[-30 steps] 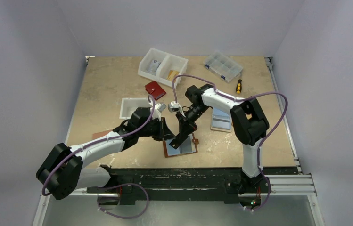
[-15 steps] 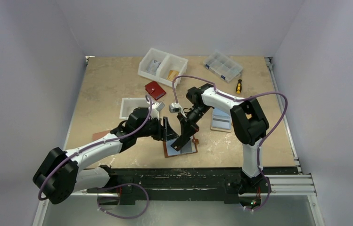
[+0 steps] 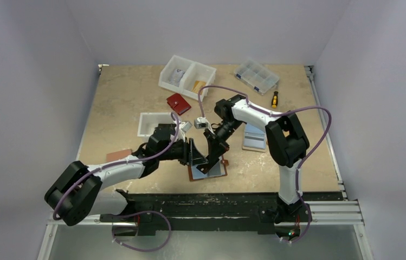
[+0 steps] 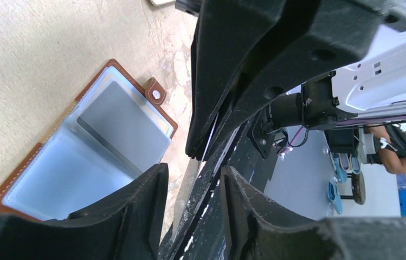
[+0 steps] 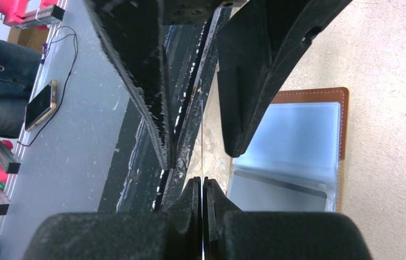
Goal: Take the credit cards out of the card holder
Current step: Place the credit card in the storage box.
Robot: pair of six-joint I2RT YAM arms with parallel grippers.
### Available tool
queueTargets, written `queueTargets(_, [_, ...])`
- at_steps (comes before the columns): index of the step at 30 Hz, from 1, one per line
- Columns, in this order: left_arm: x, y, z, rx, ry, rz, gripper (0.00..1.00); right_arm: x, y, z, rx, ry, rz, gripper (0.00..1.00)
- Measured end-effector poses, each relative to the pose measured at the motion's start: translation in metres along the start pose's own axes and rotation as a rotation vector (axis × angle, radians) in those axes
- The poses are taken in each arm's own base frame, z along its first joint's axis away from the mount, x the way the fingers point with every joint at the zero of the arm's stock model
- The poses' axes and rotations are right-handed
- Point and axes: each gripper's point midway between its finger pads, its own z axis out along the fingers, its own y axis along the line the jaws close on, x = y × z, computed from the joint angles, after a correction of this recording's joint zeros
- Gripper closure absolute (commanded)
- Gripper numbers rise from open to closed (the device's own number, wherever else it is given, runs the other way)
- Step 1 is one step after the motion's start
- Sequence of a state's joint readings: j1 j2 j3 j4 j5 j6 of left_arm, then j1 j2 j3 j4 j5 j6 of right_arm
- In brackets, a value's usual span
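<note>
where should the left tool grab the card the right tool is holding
Grip the card by its free end, the part sticking out past the right tool. It is held edge-on between the closed fingers, so the left tool should probably come from straight opposite and close on the two flat faces.

Bright, even overhead light; top view sharp, soft short shadows on bench (image 3: 124,97). Wrist views: black jaws close to lens, underexposed, surface detail mostly lost, edges slightly soft. Mild sheen on card holder (image 4: 108,135) plastic sleeves. Room background blurred.
</note>
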State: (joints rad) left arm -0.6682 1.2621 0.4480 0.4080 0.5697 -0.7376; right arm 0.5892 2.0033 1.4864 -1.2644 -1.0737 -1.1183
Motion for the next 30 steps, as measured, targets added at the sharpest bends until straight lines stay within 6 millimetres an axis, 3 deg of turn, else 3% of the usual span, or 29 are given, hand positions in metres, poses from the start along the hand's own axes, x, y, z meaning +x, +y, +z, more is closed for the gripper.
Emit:
queueTargets(2, [0.003,0.0,0.002,0.017,0.007,-0.012,0.7,-0.001,0.0,0.0,0.001,-0.002,-0.003,1.0])
queueTargets(4, [0.007,0.001,0.004,0.029,0.015,-0.027,0.9,-0.003,0.0,-0.001,0.0,-0.006,-0.004,1.0])
queueTargets(5, [0.009,0.001,0.005,0.035,0.021,-0.037,0.98,-0.003,0.001,-0.001,-0.003,-0.01,-0.003,0.97])
queueTargets(6, [0.011,0.001,0.005,0.045,0.026,-0.043,1.0,-0.004,0.001,0.0,-0.003,-0.011,-0.002,0.92])
queueTargets(11, [0.011,-0.004,0.007,0.087,0.03,-0.032,1.0,-0.003,0.0,0.0,0.001,-0.009,0.026,0.44])
queueTargets(14, [0.013,-0.002,0.005,0.065,0.032,-0.027,1.0,-0.001,-0.004,-0.002,0.026,0.006,0.031,0.3])
queueTargets(19, [0.008,0.008,-0.009,-0.015,0.015,-0.008,1.0,0.002,-0.007,-0.022,0.145,0.027,0.015,0.23])
queueTargets(23, [-0.009,0.026,-0.027,-0.121,-0.035,-0.03,1.0,-0.003,-0.006,-0.065,0.291,-0.048,0.007,0.21])
queueTargets(27, [-0.045,0.04,-0.051,-0.243,-0.13,-0.057,1.0,0.002,-0.007,-0.102,0.419,-0.136,0.025,0.17])
queueTargets(30, [-0.08,0.046,-0.069,-0.318,-0.211,-0.083,1.0,0.009,-0.003,-0.107,0.459,-0.167,0.039,0.16])
